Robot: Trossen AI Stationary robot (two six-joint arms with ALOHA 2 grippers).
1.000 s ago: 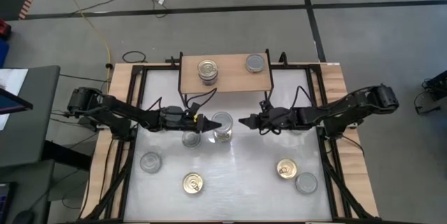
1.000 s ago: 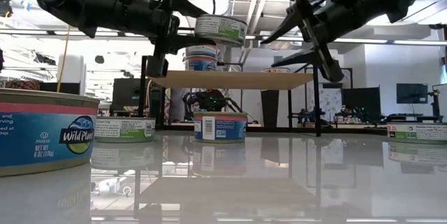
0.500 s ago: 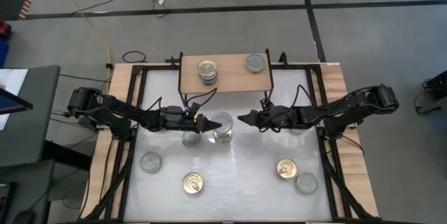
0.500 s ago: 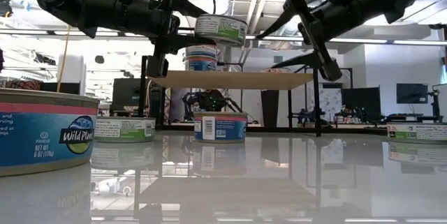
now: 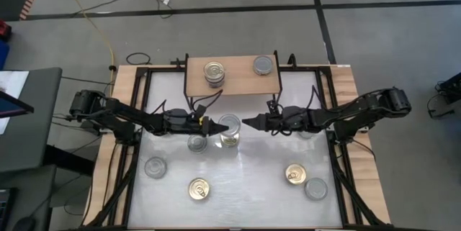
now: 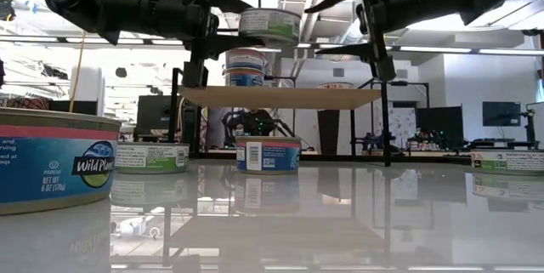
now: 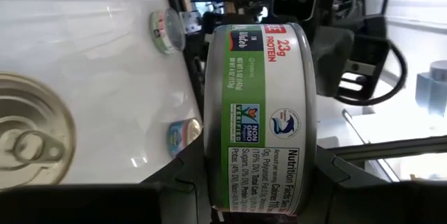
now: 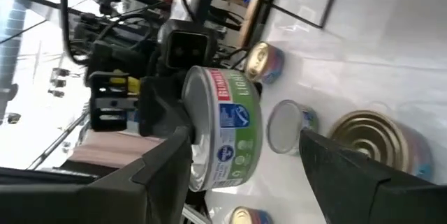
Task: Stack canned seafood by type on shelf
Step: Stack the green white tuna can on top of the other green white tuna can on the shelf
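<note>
In the low view, the nearest can (image 6: pixel 51 158) was cut off by the left edge, so its label was only partly readable. Another can (image 6: pixel 508 161) was cut by the right edge. On the shelf (image 6: pixel 280 96), the far tins were mostly hidden.

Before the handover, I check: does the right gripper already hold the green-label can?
No, the right gripper stands open beside the green-label can, which the left gripper holds.

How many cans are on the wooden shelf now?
3 at least. On the shelf, two cans are stacked at its left part, as the low view shows, and a silver-lidded can stands at its right part. Further cans beneath either may be hidden from above.
</note>
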